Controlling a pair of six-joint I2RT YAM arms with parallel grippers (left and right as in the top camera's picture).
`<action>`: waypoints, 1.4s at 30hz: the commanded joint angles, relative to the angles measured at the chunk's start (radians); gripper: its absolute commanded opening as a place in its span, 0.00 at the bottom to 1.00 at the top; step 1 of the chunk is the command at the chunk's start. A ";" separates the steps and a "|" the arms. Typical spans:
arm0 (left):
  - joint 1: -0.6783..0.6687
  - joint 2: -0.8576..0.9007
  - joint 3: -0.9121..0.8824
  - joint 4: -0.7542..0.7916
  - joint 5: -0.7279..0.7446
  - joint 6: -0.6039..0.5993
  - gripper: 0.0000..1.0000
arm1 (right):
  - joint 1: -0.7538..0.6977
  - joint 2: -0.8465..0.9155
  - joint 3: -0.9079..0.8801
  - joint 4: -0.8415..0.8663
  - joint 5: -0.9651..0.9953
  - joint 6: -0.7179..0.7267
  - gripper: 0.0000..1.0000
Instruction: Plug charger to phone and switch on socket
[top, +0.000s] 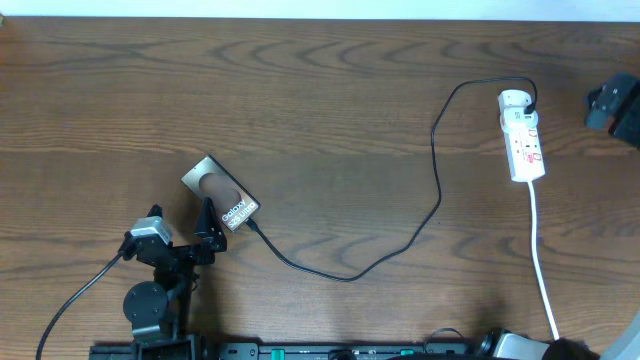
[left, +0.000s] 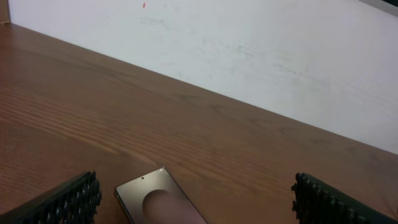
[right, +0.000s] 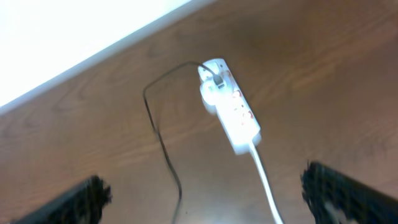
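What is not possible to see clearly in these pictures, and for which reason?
Whether the charger tip sits in the phone: overhead view, too small.
Whether the socket is switched on: overhead too small, right wrist view blurred.
The phone's near end: left wrist view, cut off by the bottom edge.

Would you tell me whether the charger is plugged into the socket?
Plugged in: the charger's plug sits in the rounded end of the socket.
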 joint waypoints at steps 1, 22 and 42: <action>0.006 -0.005 -0.006 -0.049 0.009 0.006 0.98 | 0.071 -0.095 -0.140 0.198 -0.073 -0.001 0.99; 0.006 -0.005 -0.006 -0.049 0.009 0.006 0.98 | 0.401 -0.773 -1.462 1.703 -0.080 -0.224 0.99; 0.006 -0.005 -0.006 -0.048 0.009 0.006 0.98 | 0.404 -1.331 -1.910 1.624 -0.055 -0.335 0.99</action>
